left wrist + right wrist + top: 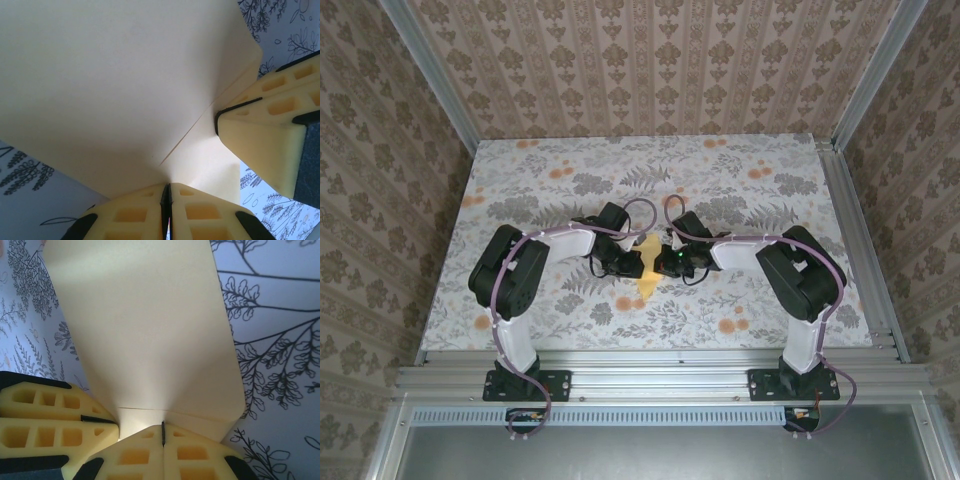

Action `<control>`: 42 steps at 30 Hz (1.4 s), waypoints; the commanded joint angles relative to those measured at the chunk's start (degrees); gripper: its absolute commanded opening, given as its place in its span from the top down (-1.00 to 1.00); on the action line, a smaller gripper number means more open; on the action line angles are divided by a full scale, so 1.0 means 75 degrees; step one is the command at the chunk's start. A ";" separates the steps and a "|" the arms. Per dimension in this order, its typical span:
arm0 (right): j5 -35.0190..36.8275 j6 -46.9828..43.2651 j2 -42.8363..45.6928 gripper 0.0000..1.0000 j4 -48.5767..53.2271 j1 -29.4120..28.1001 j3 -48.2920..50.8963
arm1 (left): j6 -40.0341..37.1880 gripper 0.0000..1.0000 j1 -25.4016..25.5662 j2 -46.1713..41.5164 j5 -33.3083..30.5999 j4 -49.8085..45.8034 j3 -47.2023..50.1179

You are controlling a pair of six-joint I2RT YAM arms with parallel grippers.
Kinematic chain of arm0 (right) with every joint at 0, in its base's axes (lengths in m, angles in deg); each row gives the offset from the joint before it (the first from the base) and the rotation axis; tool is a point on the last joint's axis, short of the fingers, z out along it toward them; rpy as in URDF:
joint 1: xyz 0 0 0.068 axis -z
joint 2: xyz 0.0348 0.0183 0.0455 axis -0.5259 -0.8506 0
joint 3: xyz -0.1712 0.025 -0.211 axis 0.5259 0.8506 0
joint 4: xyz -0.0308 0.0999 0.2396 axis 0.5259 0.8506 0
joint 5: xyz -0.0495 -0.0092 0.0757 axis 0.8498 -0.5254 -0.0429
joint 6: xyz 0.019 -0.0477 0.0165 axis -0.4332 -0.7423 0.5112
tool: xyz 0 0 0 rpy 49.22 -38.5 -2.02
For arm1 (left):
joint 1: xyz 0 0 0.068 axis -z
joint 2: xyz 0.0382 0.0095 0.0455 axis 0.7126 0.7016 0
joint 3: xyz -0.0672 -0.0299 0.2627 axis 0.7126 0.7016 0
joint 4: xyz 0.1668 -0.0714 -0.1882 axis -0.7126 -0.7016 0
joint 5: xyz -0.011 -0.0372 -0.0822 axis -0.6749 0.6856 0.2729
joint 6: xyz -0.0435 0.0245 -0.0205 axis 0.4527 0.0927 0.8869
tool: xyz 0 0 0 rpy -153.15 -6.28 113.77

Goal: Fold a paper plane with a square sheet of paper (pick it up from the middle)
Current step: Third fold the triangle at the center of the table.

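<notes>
The left claw is pressed together, pinching the yellow paper at one edge. The right claw pinches it likewise. The paper is folded and creased, mid-desk between both claws.

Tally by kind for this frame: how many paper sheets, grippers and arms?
Paper: 1
Grippers: 2 (left gripper, right gripper)
Arms: 2 (left arm, right arm)
Total: 5
</notes>
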 commanded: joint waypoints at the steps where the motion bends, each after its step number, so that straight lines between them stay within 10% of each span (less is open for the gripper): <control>1: 0.1173 -0.0208 -0.0026 0.93 0.0896 0.0255 0.0152 | -0.0250 0.77 0.0087 0.0728 -0.1249 -0.0498 0.0463; 28: 0.1199 -0.0403 0.0136 0.93 0.0561 0.1339 0.0259 | -0.0280 0.77 0.0076 0.0648 -0.1227 -0.0511 0.0517; 42: 0.0245 0.0683 0.1201 0.95 -0.0415 -0.0300 0.1018 | -0.0245 0.77 0.0076 0.0734 -0.1069 -0.0575 0.0309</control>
